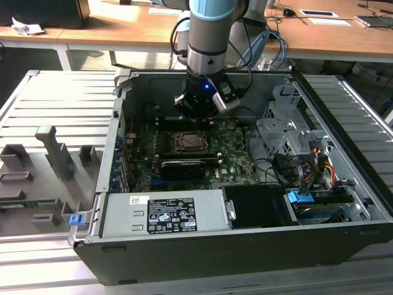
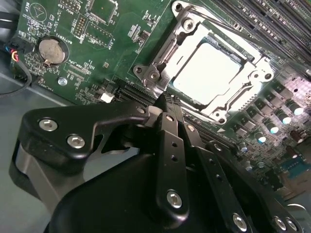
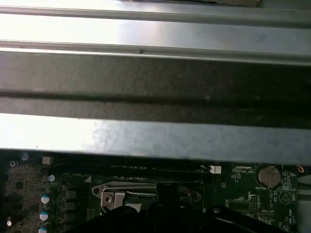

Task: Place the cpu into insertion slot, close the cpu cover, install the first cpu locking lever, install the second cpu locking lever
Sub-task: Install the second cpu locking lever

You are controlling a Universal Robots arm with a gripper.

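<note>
The pincer, fingers pressed together and holding nothing, hovers just beside the closed cover, which pins the cpu.

Open room above the cpu cover, hemmed by case walls and drive cage.

A grey arm with a blue ring is seen above the black gripper. Silver screws are set in its black links.
</note>
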